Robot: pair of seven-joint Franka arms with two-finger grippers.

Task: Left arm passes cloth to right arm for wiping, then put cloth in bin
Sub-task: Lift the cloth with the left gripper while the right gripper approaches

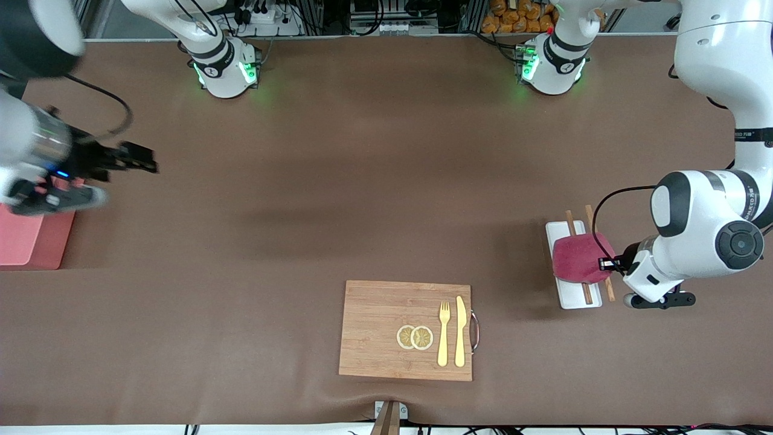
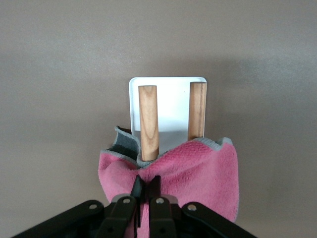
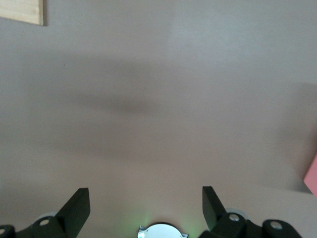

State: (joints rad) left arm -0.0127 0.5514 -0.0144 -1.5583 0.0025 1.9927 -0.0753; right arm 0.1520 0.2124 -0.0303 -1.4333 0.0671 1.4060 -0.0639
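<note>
The crimson cloth point(image 1: 578, 261) lies bunched over two wooden sticks point(image 1: 570, 225) on the narrow white tray point(image 1: 580, 298), toward the left arm's end of the table. My left gripper point(image 1: 606, 264) is at the cloth's edge, shut on a fold of it. In the left wrist view the cloth point(image 2: 198, 168) drapes over the sticks point(image 2: 148, 121) and my left gripper point(image 2: 146, 186) pinches it. The pink bin point(image 1: 24, 238) stands at the right arm's end of the table. My right gripper point(image 1: 142, 162) is moving, open and empty over bare table beside the bin; its open jaws also show in the right wrist view point(image 3: 146, 198).
A wooden cutting board point(image 1: 380, 326) lies near the front edge of the table with two lemon slices point(image 1: 415, 337), a yellow fork point(image 1: 444, 333) and a yellow knife point(image 1: 460, 331) on it. The brown table mat point(image 1: 362, 199) spans the middle.
</note>
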